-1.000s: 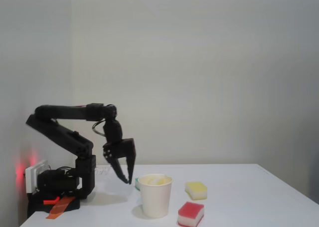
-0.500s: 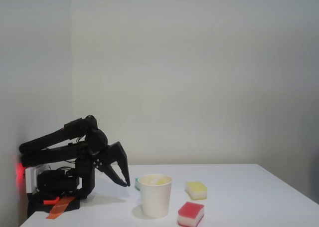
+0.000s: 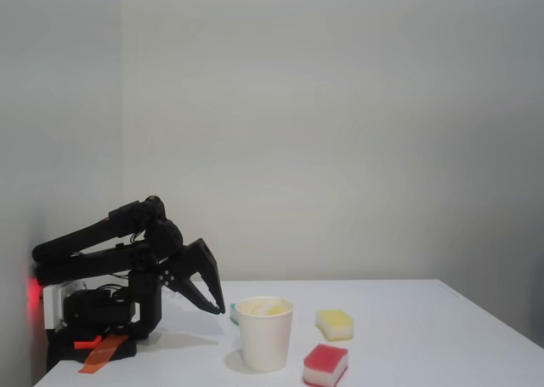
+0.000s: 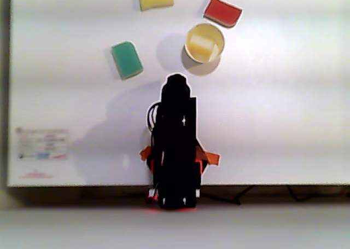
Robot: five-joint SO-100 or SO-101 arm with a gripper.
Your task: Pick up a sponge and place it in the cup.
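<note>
- My black two-finger gripper (image 3: 214, 304) hangs low over the white table (image 3: 425, 336), fingers closed with nothing between them, tips pointing down toward the cup's side in the fixed view.
- My arm is folded back over its base near the left table edge in the fixed view; in the other view the black arm (image 4: 176, 145) sits at the near edge of the table.
- The plain white tapered paper cup (image 3: 264, 334) stands upright, just to the right of my fingertips, not touching them.
- The small pale yellow foam sponge (image 4: 201, 43) lies inside the cup, seen from above within the rim.
- A second yellow rectangular sponge (image 3: 335, 323) lies right of the cup, apart from it.
- A red-topped white sponge (image 3: 325, 365) lies near the front edge, close beside the cup.
- A green rectangular sponge (image 4: 127, 59) lies well apart from the cup in the other view.
- The far right part of the table is bare and open.
</note>
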